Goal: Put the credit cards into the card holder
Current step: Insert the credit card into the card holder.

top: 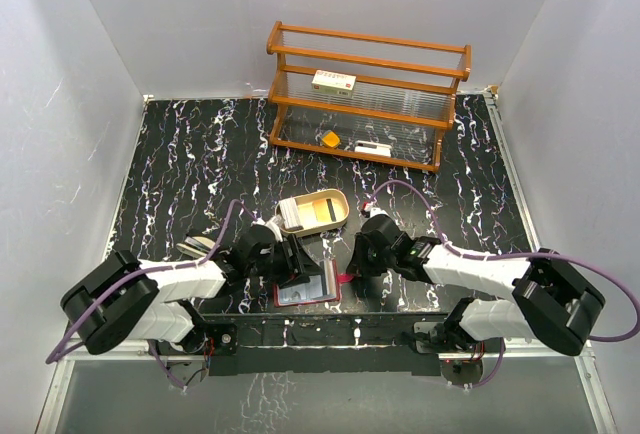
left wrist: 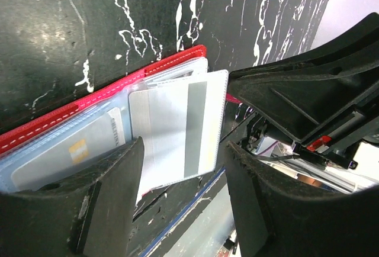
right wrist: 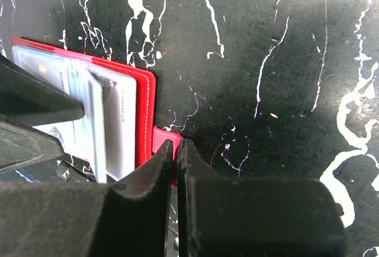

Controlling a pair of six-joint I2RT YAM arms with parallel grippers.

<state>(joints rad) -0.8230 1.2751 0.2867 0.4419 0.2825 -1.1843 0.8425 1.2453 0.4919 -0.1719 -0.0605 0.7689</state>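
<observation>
The red card holder (top: 307, 294) lies open near the table's front edge, its clear pockets up. In the left wrist view a white card with a grey stripe (left wrist: 177, 129) sits partly in a pocket of the holder (left wrist: 59, 115), and a card with a gold chip (left wrist: 77, 150) lies in the pocket beside it. My left gripper (left wrist: 183, 145) is open, its fingers either side of the white card's near end. My right gripper (right wrist: 176, 143) is shut on the holder's red tab (right wrist: 164, 135). More cards (top: 300, 212) lie in the tan tray (top: 338, 216).
A wooden rack (top: 368, 94) stands at the back with a white box (top: 334, 81), an orange wedge (top: 329, 139) and a small white piece. A few loose cards (top: 197, 246) lie by the left arm. White walls enclose the table. The two grippers (top: 305, 272) (top: 350, 272) are close together.
</observation>
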